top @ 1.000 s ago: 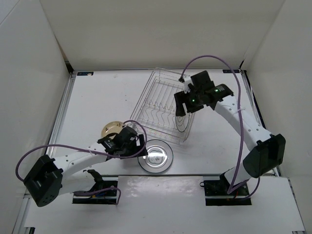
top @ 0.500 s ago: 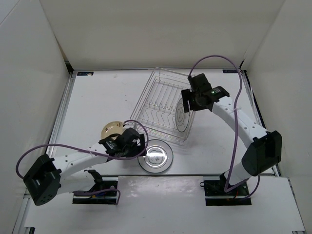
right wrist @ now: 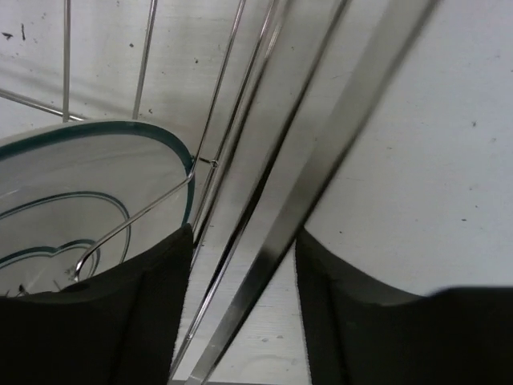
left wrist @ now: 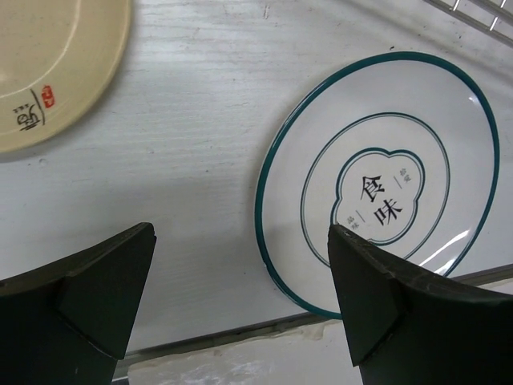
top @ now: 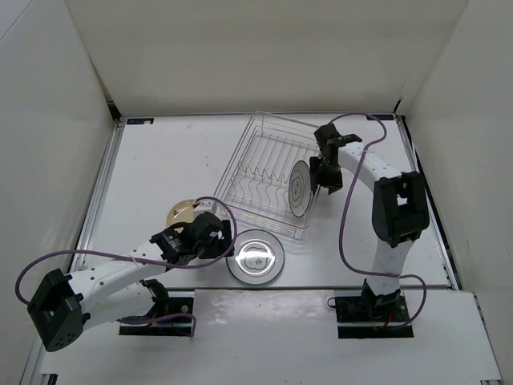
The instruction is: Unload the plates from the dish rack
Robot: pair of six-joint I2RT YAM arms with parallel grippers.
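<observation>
- The dish rack [top: 260, 172] sits at upper centre of the overhead view on the white counter [top: 160, 160].
- One teal-rimmed plate [top: 300, 188] stands on edge among the wires at the rack's right end.
- The right gripper [top: 321, 178] is at that right end, just beside the standing plate.
- In the right wrist view its fingers [right wrist: 120, 321] are partly apart at the bottom of the frame. The rack's rim bar [right wrist: 321, 168] and thinner wires run up through the gap between them. The plate's rim lies at the inner edge of the left-hand finger, and no clamp on it shows.
- A second teal-rimmed plate [top: 256, 257] lies flat on the counter at lower centre, just below the rack. Chinese characters are printed in its middle.
- A tan plate [top: 181, 213] lies flat to its left, partly hidden by the left arm.
- The left gripper [left wrist: 240, 241] hangs over the counter between these two flat plates. It is spread wide and holds nothing.
</observation>
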